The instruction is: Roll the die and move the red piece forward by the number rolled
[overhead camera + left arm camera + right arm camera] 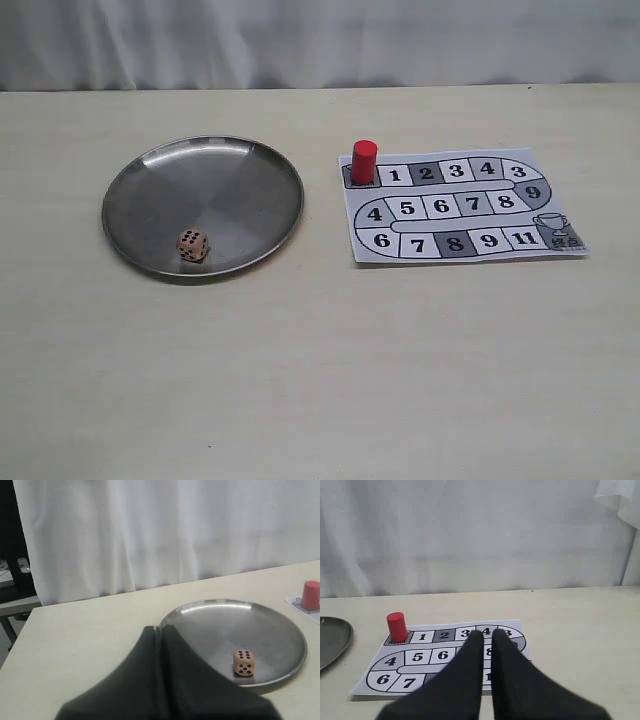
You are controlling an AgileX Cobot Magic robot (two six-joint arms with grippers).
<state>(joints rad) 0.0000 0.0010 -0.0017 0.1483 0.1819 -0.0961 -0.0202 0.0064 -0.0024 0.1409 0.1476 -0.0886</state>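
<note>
Reach for the die [192, 245], sitting inside the plate [240, 160] close to its rim, with the left gripper [160, 628], seemingly pressed together and facing the plate, not the slightly parted right gripper [487, 632] facing the board [520, 215].

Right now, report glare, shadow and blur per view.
Exterior view: even light, streaky sheen on the metal plate, shadow under the die. Left wrist view: left end effector dark, soft-edged. Right wrist view: right end effector dark, covering part of the board.
</note>
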